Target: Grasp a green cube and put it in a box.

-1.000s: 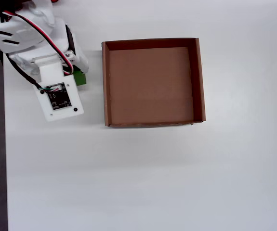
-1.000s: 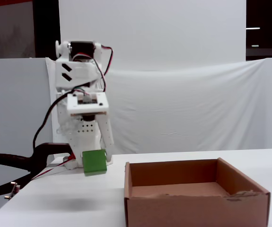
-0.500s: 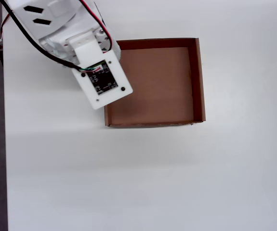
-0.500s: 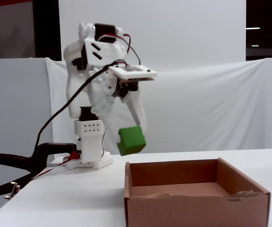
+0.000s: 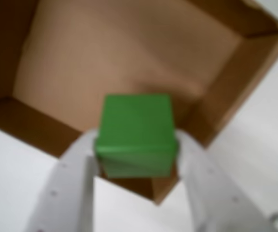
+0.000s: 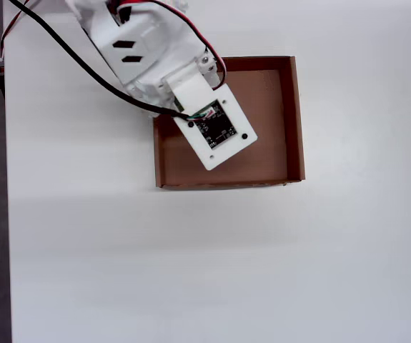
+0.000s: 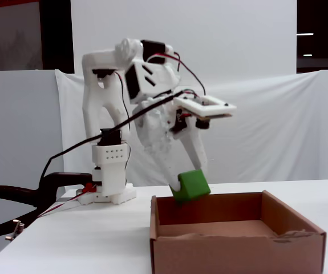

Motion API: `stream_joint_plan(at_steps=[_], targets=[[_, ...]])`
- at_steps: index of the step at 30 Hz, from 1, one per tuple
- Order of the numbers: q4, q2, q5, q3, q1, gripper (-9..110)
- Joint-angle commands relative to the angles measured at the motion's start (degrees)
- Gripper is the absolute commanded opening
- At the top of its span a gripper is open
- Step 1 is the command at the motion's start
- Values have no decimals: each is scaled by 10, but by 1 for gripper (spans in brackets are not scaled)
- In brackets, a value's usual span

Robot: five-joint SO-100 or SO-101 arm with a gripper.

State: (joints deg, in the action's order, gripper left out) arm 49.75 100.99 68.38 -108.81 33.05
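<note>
My gripper (image 5: 137, 145) is shut on the green cube (image 5: 136, 133), one white finger on each side of it. In the fixed view the green cube (image 7: 190, 186) hangs in the gripper (image 7: 187, 181) just above the far-left part of the box (image 7: 232, 251), above its walls. In the wrist view the box's brown floor (image 5: 119, 53) lies under and beyond the cube. In the overhead view the arm's wrist plate (image 6: 216, 128) covers the cube and hangs over the left half of the box (image 6: 294, 114).
The arm's white base (image 7: 109, 171) stands behind the box on the white table (image 6: 212, 264). A black clamp (image 7: 32, 194) and cables lie at the table's left edge in the fixed view.
</note>
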Motion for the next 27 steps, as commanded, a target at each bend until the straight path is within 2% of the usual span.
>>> stream_joint_plan(at_steps=[1,27], targets=[[-13,-15,4,22,9,13],[-61,-128,-1,-2,65,14]])
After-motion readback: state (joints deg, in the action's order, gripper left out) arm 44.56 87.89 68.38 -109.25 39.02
